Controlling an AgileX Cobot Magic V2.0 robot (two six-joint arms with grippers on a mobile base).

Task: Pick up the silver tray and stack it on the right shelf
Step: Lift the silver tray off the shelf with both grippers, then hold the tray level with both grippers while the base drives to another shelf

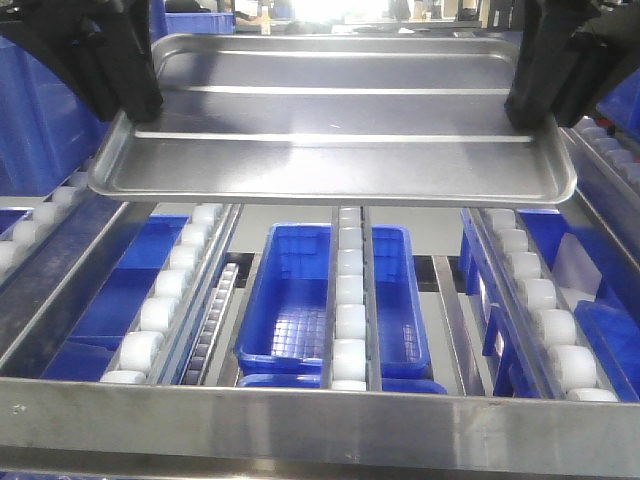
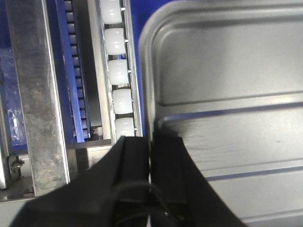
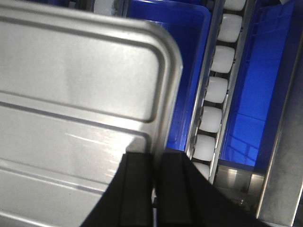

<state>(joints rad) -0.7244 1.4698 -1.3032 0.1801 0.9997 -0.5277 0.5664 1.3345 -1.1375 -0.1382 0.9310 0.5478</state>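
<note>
The silver tray (image 1: 330,115), shiny with two long ribs, hangs level above the right shelf (image 1: 320,430), a sloping roller rack with white wheels and a broad flat front bar. My left gripper (image 1: 135,105) is shut on the tray's left rim and my right gripper (image 1: 525,105) is shut on its right rim. In the left wrist view, the black fingers of the left gripper (image 2: 150,139) pinch the edge of the tray (image 2: 227,94). The right wrist view shows the right gripper (image 3: 155,156) clamped on the rim of the tray (image 3: 71,94) near a rounded corner.
Rails of white wheels (image 1: 350,320) run front to back under the tray. Blue plastic bins (image 1: 300,290) sit on a lower level beneath the rails, and more blue bins (image 1: 30,110) stand at the far left. A steel side rail (image 2: 35,94) borders the rack.
</note>
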